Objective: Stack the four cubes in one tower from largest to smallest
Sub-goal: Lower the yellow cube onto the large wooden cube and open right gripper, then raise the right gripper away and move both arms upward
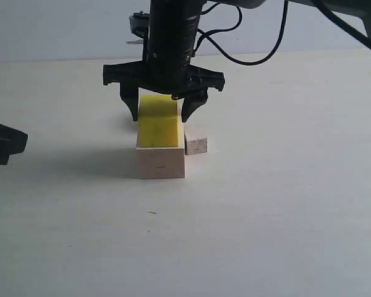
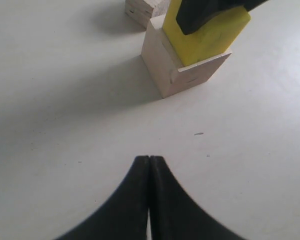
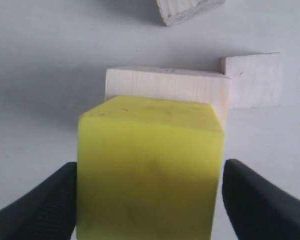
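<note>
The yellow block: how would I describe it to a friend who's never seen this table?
Find the black tool hanging over the middle of the white table. Between its two fingers sits the yellow block, resting on a bigger pale wooden cube. It is the only brightly coloured block; its neighbours are all plain pale wood.

yellow cube; pale, seemingly wooden cube

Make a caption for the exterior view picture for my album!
An open claw hangs around the yellow cube sitting on the big wooden cube, a smaller wooden cube beside.
</note>
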`<state>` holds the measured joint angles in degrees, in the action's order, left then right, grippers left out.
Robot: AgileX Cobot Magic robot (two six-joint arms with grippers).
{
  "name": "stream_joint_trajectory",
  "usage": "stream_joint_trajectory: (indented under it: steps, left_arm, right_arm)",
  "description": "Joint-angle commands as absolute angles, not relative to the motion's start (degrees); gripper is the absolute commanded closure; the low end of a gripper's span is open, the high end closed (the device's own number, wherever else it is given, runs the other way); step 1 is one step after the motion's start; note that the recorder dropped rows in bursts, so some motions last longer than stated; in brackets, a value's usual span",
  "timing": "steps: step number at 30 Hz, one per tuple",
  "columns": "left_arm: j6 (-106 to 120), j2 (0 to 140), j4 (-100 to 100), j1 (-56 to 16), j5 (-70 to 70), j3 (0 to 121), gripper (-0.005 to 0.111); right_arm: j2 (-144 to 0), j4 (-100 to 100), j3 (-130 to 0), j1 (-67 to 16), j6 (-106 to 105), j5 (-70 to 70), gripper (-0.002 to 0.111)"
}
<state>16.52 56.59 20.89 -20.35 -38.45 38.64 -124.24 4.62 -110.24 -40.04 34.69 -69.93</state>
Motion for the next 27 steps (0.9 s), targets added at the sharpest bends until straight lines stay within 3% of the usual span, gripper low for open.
stream_joint_trajectory:
  steps: [1, 20, 23, 27]
  left_arm:
    - [16.2, 56.7, 21.4, -20.3, -37.4, 38.5, 0.107]
    - [16.2, 56.7, 21.2, -20.3, -37.3, 38.5, 0.107]
    - [16.2, 56.7, 21.2, -20.3, -37.4, 38.5, 0.107]
    - [16.2, 56.7, 21.1, -20.3, -37.6, 38.5, 0.107]
  right_arm:
    - [-123.6, 4.7, -110.7, -40.0, 34.0, -70.0, 0.035]
    - [-115.4, -2.1, -114.2, -40.0, 31.0, -70.0, 0.038]
    - [-115.3, -2.1, -114.2, -40.0, 27.4, -70.0, 0.053]
    - [-115.1, -3.2, -114.2, -40.0, 20.8, -70.0, 0.094]
